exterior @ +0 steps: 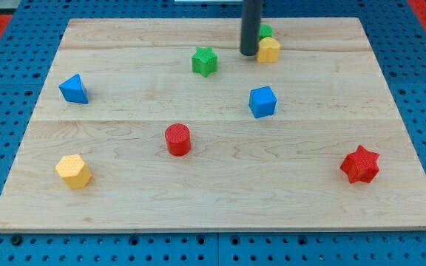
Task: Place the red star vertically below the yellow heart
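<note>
The red star (359,165) lies near the view's bottom right of the wooden board (220,199). The yellow heart (269,49) sits near the view's top, just right of centre, with a green block (265,32) touching it from behind. My tip (249,53) rests on the board right beside the yellow heart's left side, far up and left of the red star.
A green star (205,60) is left of my tip. A blue cube (262,101) lies below the heart. A red cylinder (177,140) is at centre, a blue triangle (73,89) at left, a yellow hexagon (73,171) at bottom left.
</note>
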`<state>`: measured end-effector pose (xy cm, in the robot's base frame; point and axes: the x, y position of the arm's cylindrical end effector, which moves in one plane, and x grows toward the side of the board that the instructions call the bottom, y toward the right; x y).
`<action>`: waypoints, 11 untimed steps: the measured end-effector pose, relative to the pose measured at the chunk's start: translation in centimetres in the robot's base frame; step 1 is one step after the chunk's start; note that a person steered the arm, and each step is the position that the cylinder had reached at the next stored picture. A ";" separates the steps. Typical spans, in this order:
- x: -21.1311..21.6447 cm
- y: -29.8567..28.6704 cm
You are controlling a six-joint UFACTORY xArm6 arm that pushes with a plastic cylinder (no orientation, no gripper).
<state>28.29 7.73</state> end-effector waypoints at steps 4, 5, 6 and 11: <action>6.2 12.3; 6.2 14.7; 6.4 14.8; 26.2 10.4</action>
<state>54.52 18.11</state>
